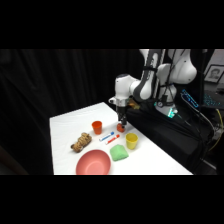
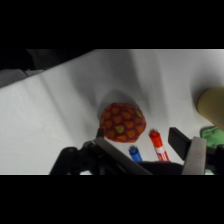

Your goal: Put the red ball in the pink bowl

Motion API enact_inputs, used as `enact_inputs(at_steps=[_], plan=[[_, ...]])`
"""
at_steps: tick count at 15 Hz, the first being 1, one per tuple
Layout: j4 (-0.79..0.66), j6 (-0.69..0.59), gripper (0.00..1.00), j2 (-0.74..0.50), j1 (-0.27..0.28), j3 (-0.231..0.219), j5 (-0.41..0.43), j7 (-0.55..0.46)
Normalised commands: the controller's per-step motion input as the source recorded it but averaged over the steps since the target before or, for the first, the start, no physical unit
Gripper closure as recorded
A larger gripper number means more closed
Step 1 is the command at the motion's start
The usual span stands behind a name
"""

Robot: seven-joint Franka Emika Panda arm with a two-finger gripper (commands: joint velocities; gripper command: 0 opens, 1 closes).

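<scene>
Gripper (image 2: 145, 150) down over one red ball (image 2: 123, 123), fingers spread wide and gripping nothing; one pink bowl (image 1: 93, 163), two cups.

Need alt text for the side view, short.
A white robot arm's gripper reaches down at the red ball on a white table. Nearby are an orange cup, yellow cup, green object, brown toy, and the empty pink bowl at the front.
</scene>
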Motion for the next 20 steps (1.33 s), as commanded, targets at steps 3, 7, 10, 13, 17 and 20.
enact_inputs(at_steps=[3, 7, 10, 13, 17, 20], plan=[[0.04, 0.42, 0.0, 0.32, 0.015, 0.011, 0.039, 0.04], [0.03, 0.31, 0.0, 0.22, -0.013, 0.043, 0.051, 0.03], [0.01, 0.25, 0.32, 0.08, -0.063, 0.072, -0.058, 0.11], [0.0, 0.18, 0.59, -0.04, -0.079, 0.042, -0.13, 0.13], [-0.08, 0.05, 0.93, -0.19, 0.067, -0.14, -0.174, 0.13], [-0.06, -0.2, 1.0, -0.3, 0.209, -0.269, -0.21, 0.13]])
